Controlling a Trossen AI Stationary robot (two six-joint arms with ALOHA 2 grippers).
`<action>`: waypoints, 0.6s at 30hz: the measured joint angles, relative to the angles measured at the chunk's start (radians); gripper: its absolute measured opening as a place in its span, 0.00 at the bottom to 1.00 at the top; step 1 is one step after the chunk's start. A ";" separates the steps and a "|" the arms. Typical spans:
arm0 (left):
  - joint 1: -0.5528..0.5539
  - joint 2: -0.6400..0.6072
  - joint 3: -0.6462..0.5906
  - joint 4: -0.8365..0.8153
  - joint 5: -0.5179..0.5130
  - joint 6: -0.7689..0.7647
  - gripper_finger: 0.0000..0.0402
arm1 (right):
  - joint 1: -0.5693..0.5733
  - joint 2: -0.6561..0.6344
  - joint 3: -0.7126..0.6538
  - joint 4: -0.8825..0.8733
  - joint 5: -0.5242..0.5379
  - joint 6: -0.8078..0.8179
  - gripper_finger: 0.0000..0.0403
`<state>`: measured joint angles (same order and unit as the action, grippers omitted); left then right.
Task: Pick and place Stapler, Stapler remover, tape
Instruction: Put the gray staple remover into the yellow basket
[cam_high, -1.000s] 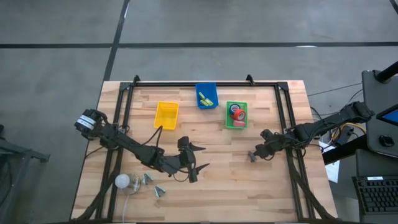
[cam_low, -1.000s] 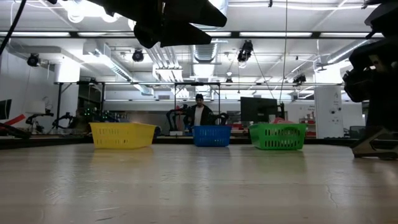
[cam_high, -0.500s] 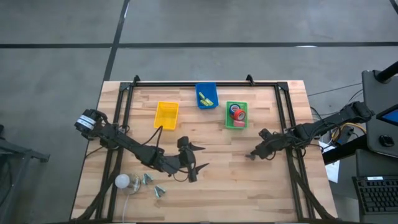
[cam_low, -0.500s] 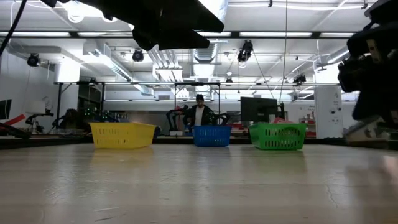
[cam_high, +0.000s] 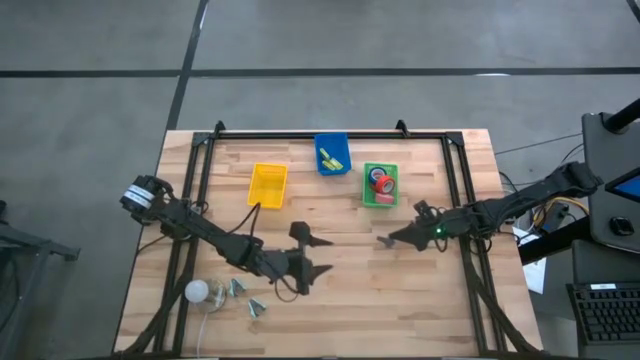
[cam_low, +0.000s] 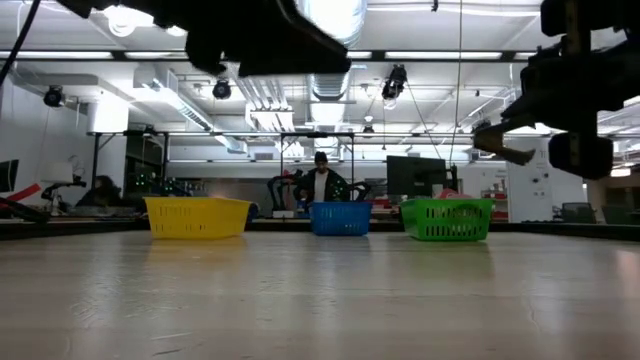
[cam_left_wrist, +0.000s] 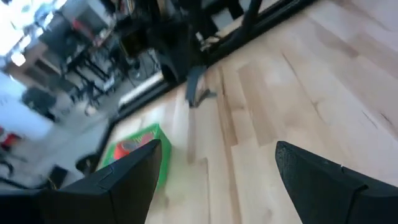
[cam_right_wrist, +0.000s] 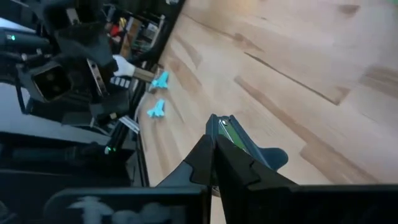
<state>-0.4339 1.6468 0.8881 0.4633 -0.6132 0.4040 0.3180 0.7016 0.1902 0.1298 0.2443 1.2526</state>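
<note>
My right gripper (cam_high: 388, 240) hangs over the table's right half, shut on a small grey stapler (cam_right_wrist: 229, 132), which also shows in the low view (cam_low: 500, 150). My left gripper (cam_high: 318, 254) stands open above the table's near middle, with nothing between its fingers (cam_left_wrist: 221, 149). Two light-blue stapler removers (cam_high: 256, 306) (cam_high: 236, 288) lie on the wood near the front left. Red tape rolls (cam_high: 380, 182) lie in the green tray (cam_high: 380, 166). My right gripper pinches the stapler between its two fingers (cam_right_wrist: 205, 149); a pale green-grey sliver of it (cam_right_wrist: 225, 127) shows in the slit between them. The fingers come nearly level from the table's right. The stapler's free end (cam_low: 492, 148) sticks out past the tips, clear of the table.
A blue tray (cam_high: 332, 140) with yellow-green things and a yellow tray (cam_high: 267, 185) stand at the back beside the green one. A white round object (cam_high: 197, 292) lies by the stapler removers. Black rails frame the table's left, right and far sides. Bare wood lies between the grippers.
My right gripper has risen off the table with the stapler, tipped from pointing down to nearly level, and gone toward the table's left. The stapler is now lifted clear. My left gripper has rolled about its own axis in place and stays open.
</note>
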 joint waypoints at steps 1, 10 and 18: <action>0.001 0.000 0.010 0.005 0.003 0.026 0.79 | 0.000 0.015 0.000 0.024 0.009 0.000 0.02; 0.010 0.082 0.121 0.041 0.022 0.292 0.76 | -0.002 0.163 0.032 0.239 0.010 0.013 0.02; 0.034 0.236 0.292 0.046 0.019 0.404 0.74 | -0.002 0.278 0.141 0.250 0.007 -0.045 0.02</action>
<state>-0.3996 1.8829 1.1798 0.5095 -0.5938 0.8079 0.3161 0.9796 0.3314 0.3795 0.2511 1.2073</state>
